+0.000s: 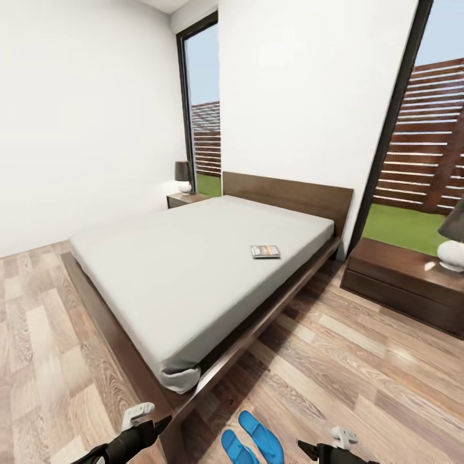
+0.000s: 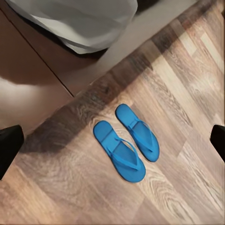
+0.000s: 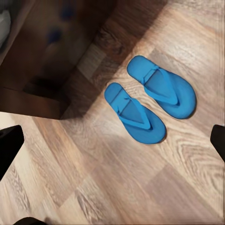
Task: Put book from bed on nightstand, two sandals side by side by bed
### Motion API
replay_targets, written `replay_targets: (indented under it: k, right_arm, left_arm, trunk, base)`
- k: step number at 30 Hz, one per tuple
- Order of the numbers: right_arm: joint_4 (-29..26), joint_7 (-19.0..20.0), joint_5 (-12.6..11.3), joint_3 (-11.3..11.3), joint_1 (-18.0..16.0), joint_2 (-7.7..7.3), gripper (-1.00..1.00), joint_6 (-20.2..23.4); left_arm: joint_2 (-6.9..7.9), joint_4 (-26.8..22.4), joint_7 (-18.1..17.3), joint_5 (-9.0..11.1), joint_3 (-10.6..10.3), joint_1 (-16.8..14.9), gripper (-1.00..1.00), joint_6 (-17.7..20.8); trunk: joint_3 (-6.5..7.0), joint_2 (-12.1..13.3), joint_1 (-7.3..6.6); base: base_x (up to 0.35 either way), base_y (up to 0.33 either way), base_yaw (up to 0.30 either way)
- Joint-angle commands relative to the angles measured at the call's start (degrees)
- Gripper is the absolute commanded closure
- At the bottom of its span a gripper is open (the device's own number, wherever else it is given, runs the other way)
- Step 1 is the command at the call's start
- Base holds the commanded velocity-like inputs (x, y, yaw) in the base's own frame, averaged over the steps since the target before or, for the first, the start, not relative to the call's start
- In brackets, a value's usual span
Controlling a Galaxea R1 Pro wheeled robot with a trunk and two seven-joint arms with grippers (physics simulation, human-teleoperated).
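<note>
A: What's cut off in the head view?
B: The two flat bright-blue sandals (image 1: 253, 440) run past the bottom edge, and the grey table lamp (image 1: 453, 238) past the right edge.
A: And the small paperback book (image 1: 265, 251) on the mattress?
B: Its cover lettering is too small to read.

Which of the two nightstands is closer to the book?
The nightstand at the head view's right, with the white-based lamp; the book lies on that side of the bed. The other nightstand stands by the far corner.

Black arms (image 1: 125, 443) with white wrist fittings (image 1: 136, 412).
</note>
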Motion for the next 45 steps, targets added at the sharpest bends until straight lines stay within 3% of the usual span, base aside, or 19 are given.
replay_targets:
  k: [1, 45]
  right_arm:
    - [0.07, 0.22, -0.09, -0.13, -0.05, 0.00, -1.00, 0.00]
    - [0.07, 0.30, -0.18, -0.13, -0.05, 0.00, -1.00, 0.00]
  left_arm:
    - [0.01, 0.02, -0.27, 0.42, 0.11, -0.02, -1.00, 0.25]
    - [-0.13, 0.11, -0.25, 0.42, 0.11, -0.02, -1.00, 0.25]
  trunk:
    - [-0.05, -0.02, -0.01]
    - [-0.05, -0.02, -0.01]
  base:
    - [0.000, 0.000, -0.251]
    - [0.000, 0.000, -0.250]
